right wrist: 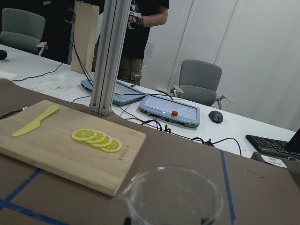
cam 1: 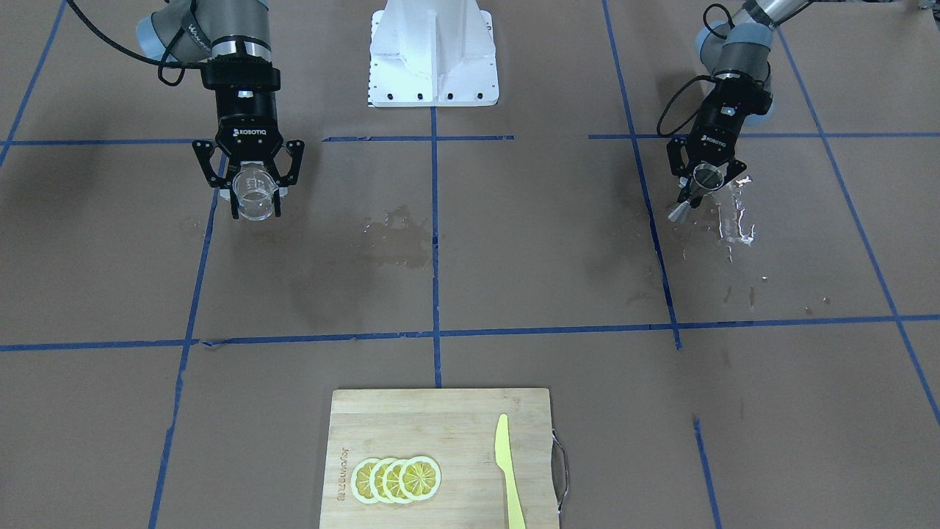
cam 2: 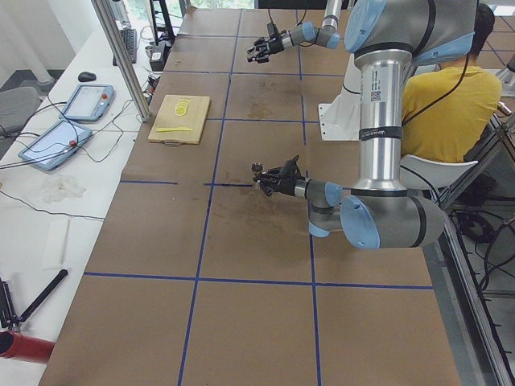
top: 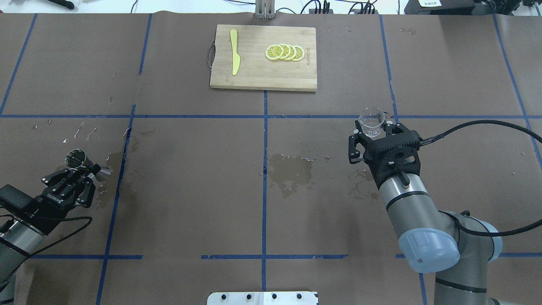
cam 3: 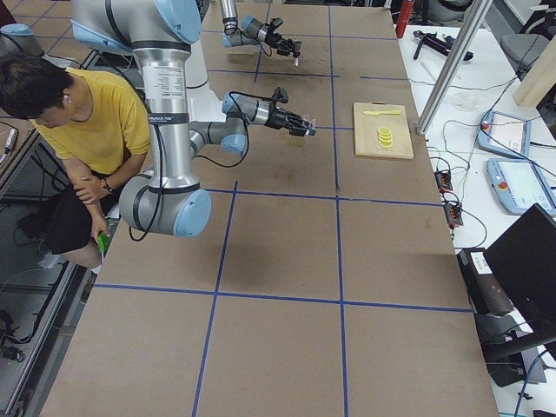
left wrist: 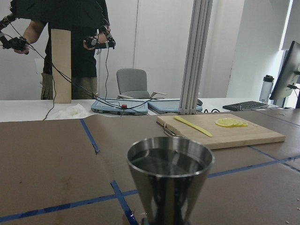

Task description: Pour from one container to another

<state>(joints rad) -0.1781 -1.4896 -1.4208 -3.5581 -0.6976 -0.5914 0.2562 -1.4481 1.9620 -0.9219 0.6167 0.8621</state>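
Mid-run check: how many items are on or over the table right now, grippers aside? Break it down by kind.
clear measuring cup: 1
steel jigger: 1
cutting board: 1
yellow knife: 1
lemon slices: 4
Total: 8

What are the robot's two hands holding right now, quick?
Left gripper: shut on the steel jigger.
Right gripper: shut on the clear measuring cup.
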